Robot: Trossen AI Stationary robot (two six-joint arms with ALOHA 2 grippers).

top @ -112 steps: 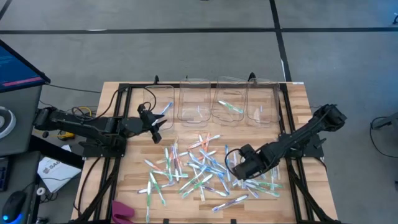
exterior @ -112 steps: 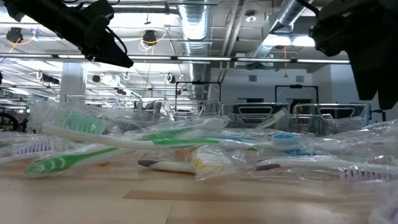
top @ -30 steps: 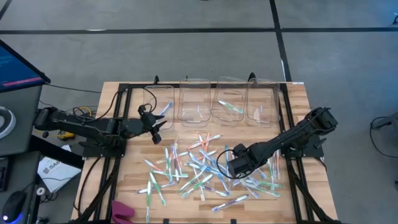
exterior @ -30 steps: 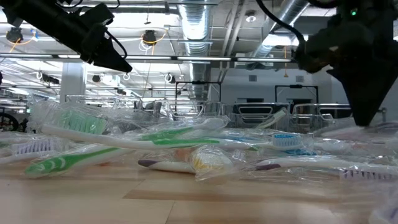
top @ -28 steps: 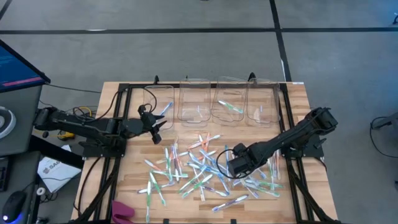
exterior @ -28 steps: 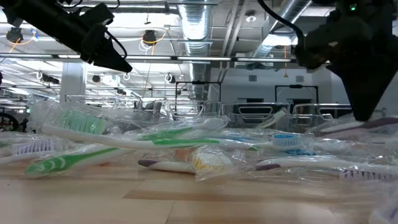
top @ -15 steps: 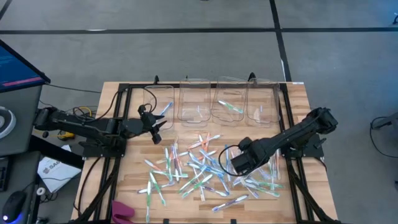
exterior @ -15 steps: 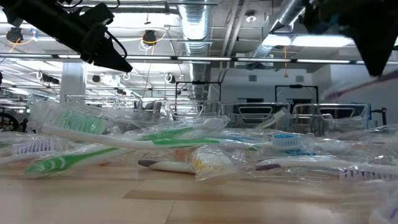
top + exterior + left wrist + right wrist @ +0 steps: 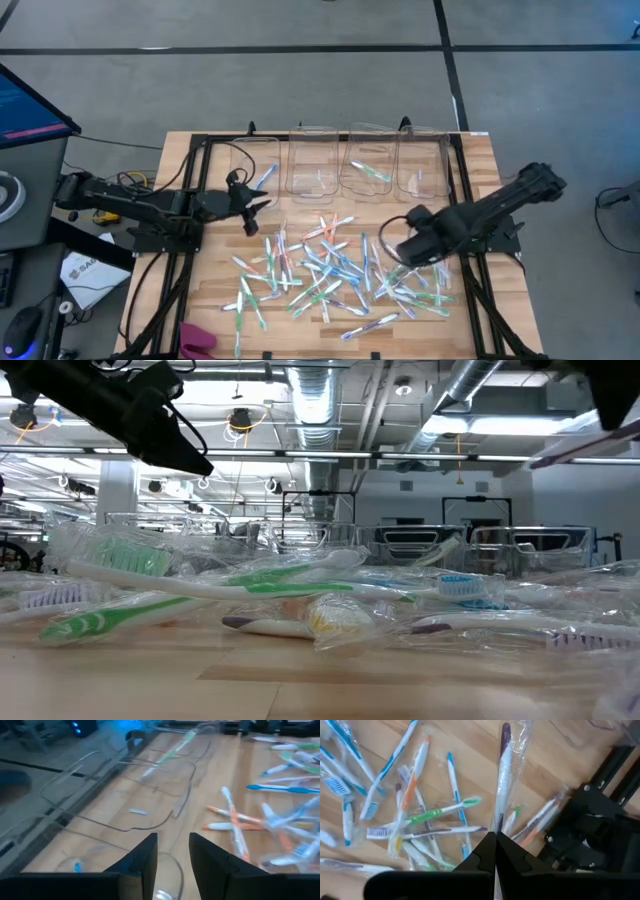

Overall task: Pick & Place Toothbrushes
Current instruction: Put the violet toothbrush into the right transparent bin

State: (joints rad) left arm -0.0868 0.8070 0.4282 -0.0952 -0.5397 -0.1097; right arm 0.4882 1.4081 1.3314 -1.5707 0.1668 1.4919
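Observation:
Several wrapped toothbrushes (image 9: 320,265) lie in a loose pile on the wooden table. My right gripper (image 9: 495,836) hangs over the pile's right part (image 9: 405,245), shut on a purple-and-white wrapped toothbrush (image 9: 503,775), which also shows at the upper right of the low view (image 9: 580,448). My left gripper (image 9: 262,204) hovers in front of the leftmost clear bin (image 9: 255,165); its fingers (image 9: 145,857) stand apart with nothing between them. A blue toothbrush (image 9: 266,175) lies in that bin and a green one (image 9: 372,172) in the third bin. My right gripper pinches the purple toothbrush near one end (image 9: 496,827) between its two fingers. The fingers come from above, pointing down, and hide that end. The rest of the brush sticks out sideways past the fingertips, its wrapper around it, lifted clear of the pile.
Four clear bins stand in a row along the far side, the second (image 9: 315,165) and fourth (image 9: 420,165) among them. A black frame (image 9: 200,150) runs around the table. A pink object (image 9: 195,338) lies at the near left corner.
My right gripper has risen from the pile with the purple toothbrush and moved toward the table's right and far edges; the brush is now lifted clear. My left gripper has shifted a little toward the near edge.

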